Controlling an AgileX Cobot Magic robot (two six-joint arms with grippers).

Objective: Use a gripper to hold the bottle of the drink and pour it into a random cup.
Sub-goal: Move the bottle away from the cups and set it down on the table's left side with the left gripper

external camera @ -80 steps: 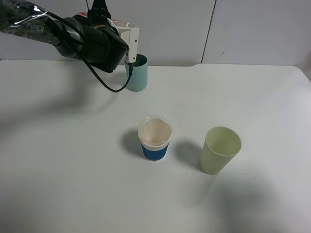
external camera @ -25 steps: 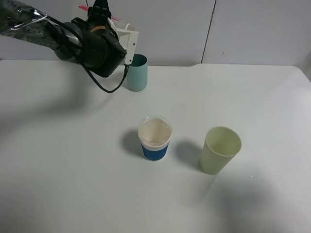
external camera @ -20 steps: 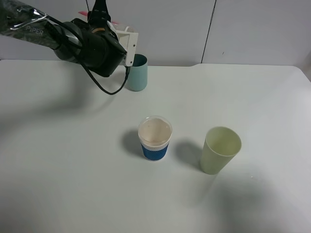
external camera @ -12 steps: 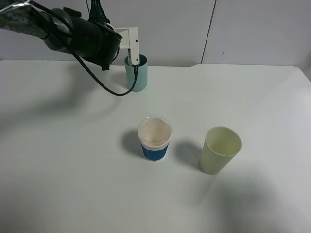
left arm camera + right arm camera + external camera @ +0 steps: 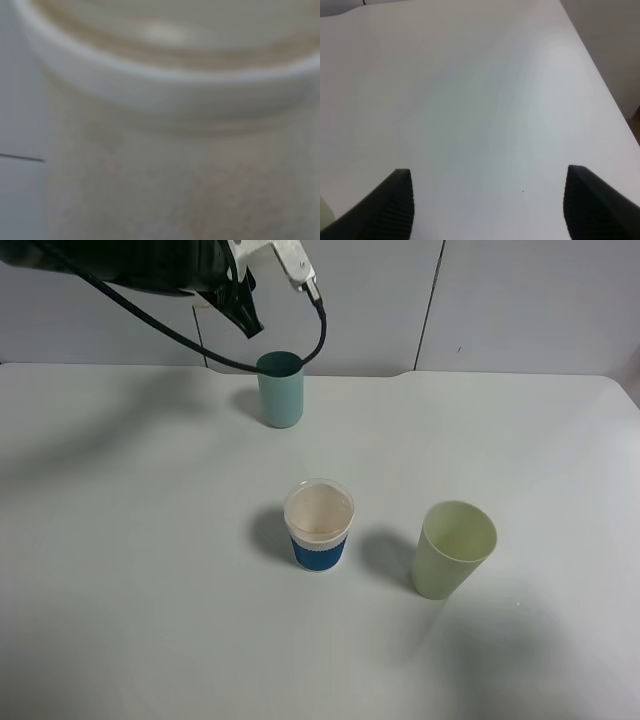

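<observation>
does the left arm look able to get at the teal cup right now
Probably yes: the left gripper hangs close above the teal cup, holding the bottle, with nothing between them.

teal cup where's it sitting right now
In the exterior high view the teal-green cup stands upright at the far edge of the table, left of centre, just below the left gripper and behind the blue-and-white cup.

Left pincer (image 5: 248, 320) hangs high, angled downward and holding the bottle (image 5: 170, 165), while the right pincer (image 5: 490, 205) gapes wide.
</observation>
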